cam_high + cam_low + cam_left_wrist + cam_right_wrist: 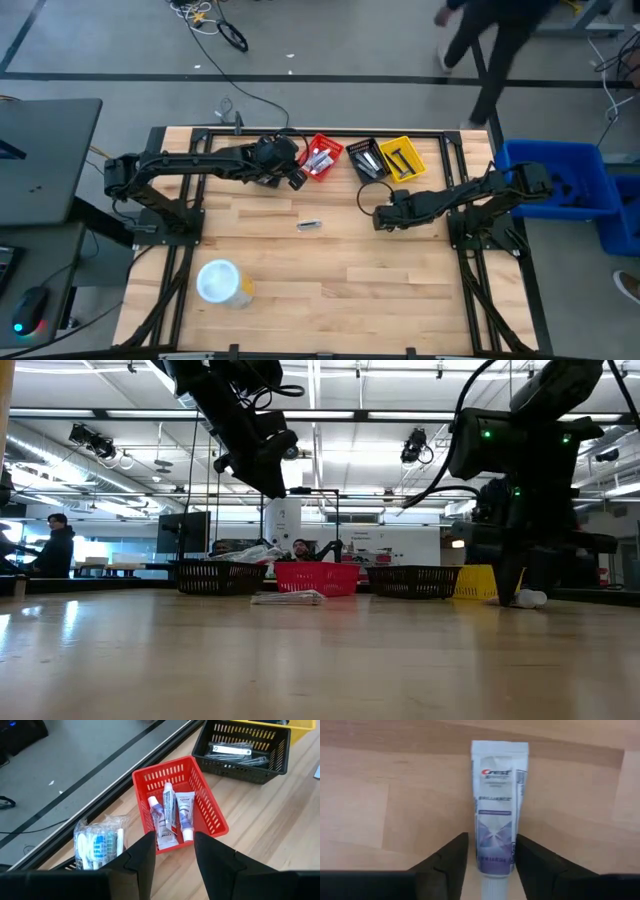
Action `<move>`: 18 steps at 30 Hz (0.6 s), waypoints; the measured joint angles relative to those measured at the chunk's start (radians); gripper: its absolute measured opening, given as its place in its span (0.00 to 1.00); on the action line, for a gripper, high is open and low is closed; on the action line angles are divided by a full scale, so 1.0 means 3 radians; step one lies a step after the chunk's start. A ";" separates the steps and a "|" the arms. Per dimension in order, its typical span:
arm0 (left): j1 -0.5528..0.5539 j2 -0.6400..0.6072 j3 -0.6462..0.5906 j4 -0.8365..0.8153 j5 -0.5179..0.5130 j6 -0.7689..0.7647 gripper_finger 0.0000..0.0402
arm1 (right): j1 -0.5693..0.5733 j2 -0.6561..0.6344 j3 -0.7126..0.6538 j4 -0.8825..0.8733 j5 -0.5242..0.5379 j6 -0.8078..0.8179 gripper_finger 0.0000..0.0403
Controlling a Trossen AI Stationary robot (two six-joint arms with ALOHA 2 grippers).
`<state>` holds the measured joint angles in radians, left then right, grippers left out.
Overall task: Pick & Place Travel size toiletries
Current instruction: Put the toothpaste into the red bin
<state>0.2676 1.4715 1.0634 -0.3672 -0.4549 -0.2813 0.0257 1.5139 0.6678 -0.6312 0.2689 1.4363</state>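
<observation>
A white and purple toothpaste tube (496, 800) lies flat on the wooden table, its cap end (530, 598) toward my right gripper (492, 850). That gripper points down at the table's right middle (381, 217), open, with one finger close on either side of the tube's cap end. My left gripper (174, 840) hangs open and holds nothing, above the near end of the red basket (210, 805), which holds three small tubes (172, 815). A silvery sachet (309, 226) lies on the table's middle.
Along the far edge stand a black basket with wrapped toothbrushes (97, 842), the red basket (320, 158), a black basket with silvery-white wrapped items (365, 161) and a yellow basket (402, 157). A large white-lidded tub (220, 282) stands near left. A person walks beyond the table.
</observation>
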 joint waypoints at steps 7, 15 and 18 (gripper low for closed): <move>0.0000 0.0000 0.0000 0.0157 -0.0010 0.0043 0.35 | -0.0002 0.0005 -0.0011 0.0084 0.0050 -0.0419 0.33; -0.0127 0.0000 0.0000 0.0509 0.0308 0.0366 0.35 | -0.0008 0.0015 -0.0014 0.0375 0.0087 -0.0869 0.32; -0.0196 0.0009 0.0000 0.0552 0.0321 0.0358 0.35 | -0.0011 0.0021 -0.0015 0.0747 0.0025 -0.1087 0.32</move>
<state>0.2088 1.4741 1.0634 -0.2017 -0.3587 -0.1738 0.0226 1.5203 0.6632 -0.4072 0.2765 1.1101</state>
